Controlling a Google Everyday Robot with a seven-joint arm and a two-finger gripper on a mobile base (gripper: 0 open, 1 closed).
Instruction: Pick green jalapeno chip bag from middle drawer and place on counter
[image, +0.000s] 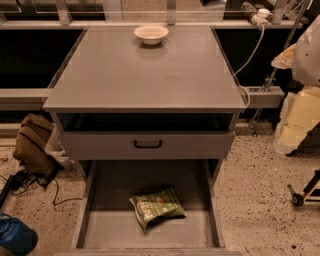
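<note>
As the one camera looks down on a grey cabinet from the front, the counter (145, 75) fills the upper middle of the view, a broad flat grey top. A small pale bowl (151, 34) sits on it near the far edge. Below the counter's front lip is a dark open gap, and under that a grey drawer front (100, 146) with a black handle (148, 144).

Lower down, the middle drawer (112, 227) stands open towards the camera, a long grey tray with low side walls. The green jalapeno chip bag (157, 207) lies flat on the drawer floor, a little right of centre and touching neither wall. It is crinkled and turned at an angle, with pale lettering facing up.

At the right edge, beside the cabinet and well apart from the bag, hangs the gripper (295, 127), a blurred cream shape below a white part of the arm. Whether it is open or closed cannot be told.

A white cable (250, 55) runs down past the counter's right corner. On the speckled floor (250, 200) to the left lie a brown bag (32, 145) and a blue object (15, 235).
</note>
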